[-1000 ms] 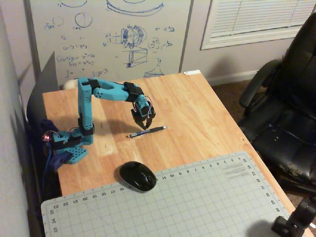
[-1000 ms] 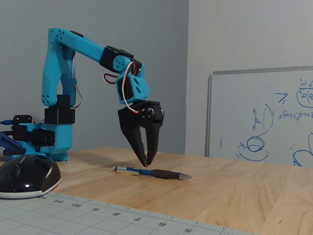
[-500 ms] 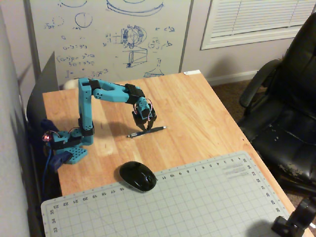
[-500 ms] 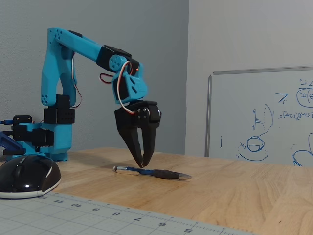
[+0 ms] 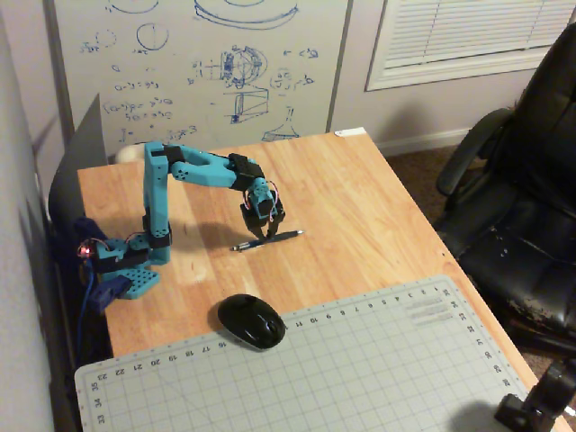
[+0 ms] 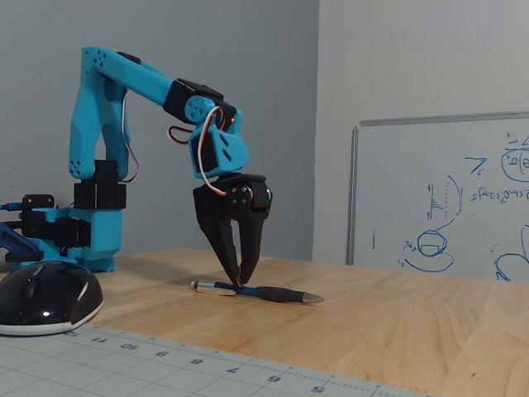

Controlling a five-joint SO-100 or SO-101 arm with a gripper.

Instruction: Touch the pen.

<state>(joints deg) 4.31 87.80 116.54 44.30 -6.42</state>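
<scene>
The pen (image 5: 279, 238) is thin and dark blue with silvery ends. It lies flat on the wooden table (image 5: 360, 198), and shows in both fixed views (image 6: 273, 293). My blue arm reaches down over it. My gripper (image 5: 266, 237) points straight down with its black fingers nearly together, the tips resting on the pen's left half (image 6: 240, 284). The fingers are not wrapped around the pen; they meet at its top.
A black computer mouse (image 5: 251, 321) sits in front of the pen at the edge of a grey cutting mat (image 5: 360, 369). It also shows at the left (image 6: 41, 296). A whiteboard (image 5: 198, 63) leans behind the table. A black office chair (image 5: 522, 198) stands to the right.
</scene>
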